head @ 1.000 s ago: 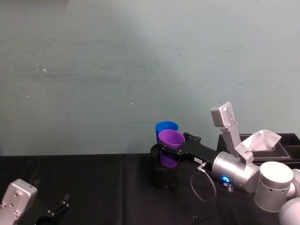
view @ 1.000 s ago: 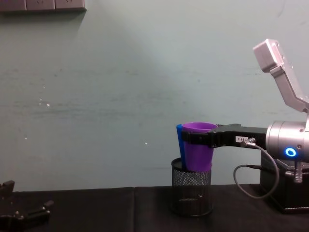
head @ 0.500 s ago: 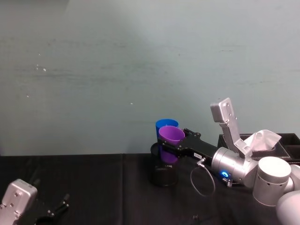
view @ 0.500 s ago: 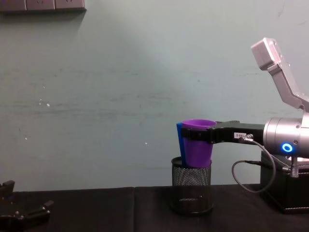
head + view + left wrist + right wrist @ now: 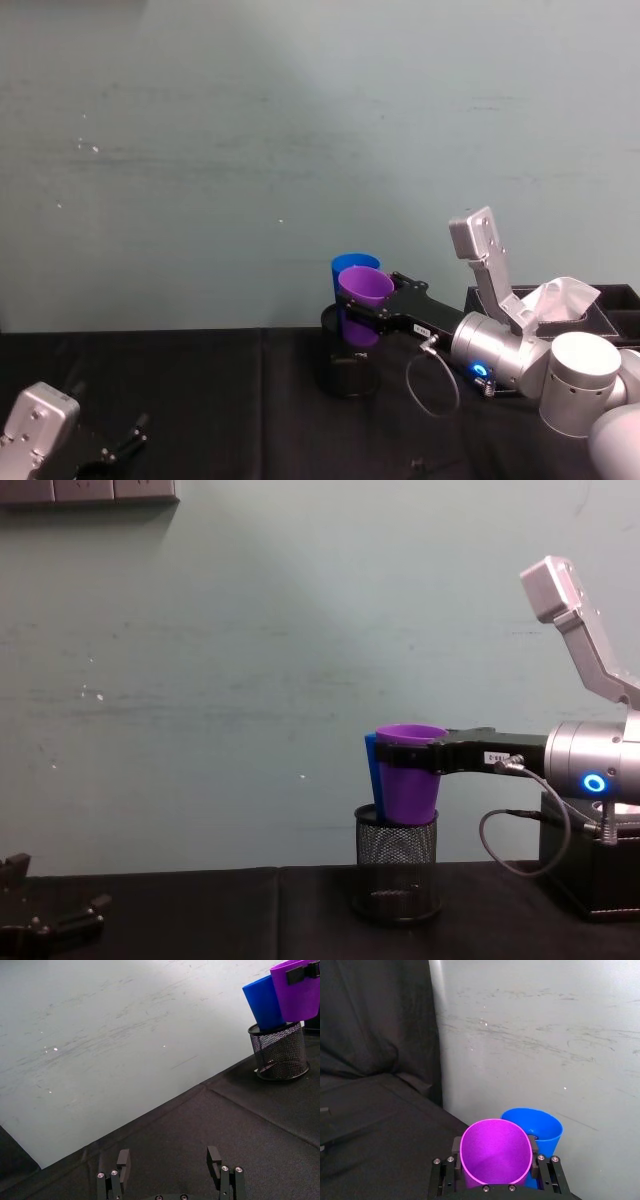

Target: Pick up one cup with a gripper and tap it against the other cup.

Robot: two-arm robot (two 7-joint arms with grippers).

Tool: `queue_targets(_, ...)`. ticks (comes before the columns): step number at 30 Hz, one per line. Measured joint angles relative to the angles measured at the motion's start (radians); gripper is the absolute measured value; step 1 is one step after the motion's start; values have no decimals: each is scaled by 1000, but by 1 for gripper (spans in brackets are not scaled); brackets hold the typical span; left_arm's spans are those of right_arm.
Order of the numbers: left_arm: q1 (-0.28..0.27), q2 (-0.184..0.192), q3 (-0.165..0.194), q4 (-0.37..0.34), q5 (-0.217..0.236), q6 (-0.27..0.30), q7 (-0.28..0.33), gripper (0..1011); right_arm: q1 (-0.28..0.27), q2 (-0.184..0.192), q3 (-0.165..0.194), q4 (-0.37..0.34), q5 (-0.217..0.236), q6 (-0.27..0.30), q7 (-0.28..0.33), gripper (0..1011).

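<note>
Black-clothed table (image 5: 200,400), pale wall. My right gripper (image 5: 412,760) is clamped round the purple cup (image 5: 408,798) near its rim, over the mesh holder (image 5: 397,870) seating the blue cup (image 5: 371,770). I should tap sideways lightly, cup level, lest the holder tip. Left gripper (image 5: 169,1157) parked low, jaws apart.

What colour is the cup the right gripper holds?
Purple; the cup shows best in the right wrist view.

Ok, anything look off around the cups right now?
Yes: the blue cup stands inside the mesh pen holder, not on the table. The right end effector holds the purple cup beside it, apparently touching; left end effector idle, open.
</note>
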Motion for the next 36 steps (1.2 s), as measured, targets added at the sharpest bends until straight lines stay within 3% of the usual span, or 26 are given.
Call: queue_targets(36, 0, 0, 0, 0, 0, 0, 0, 1000, -4, 2, -2, -6, 2, 3, -4, 735)
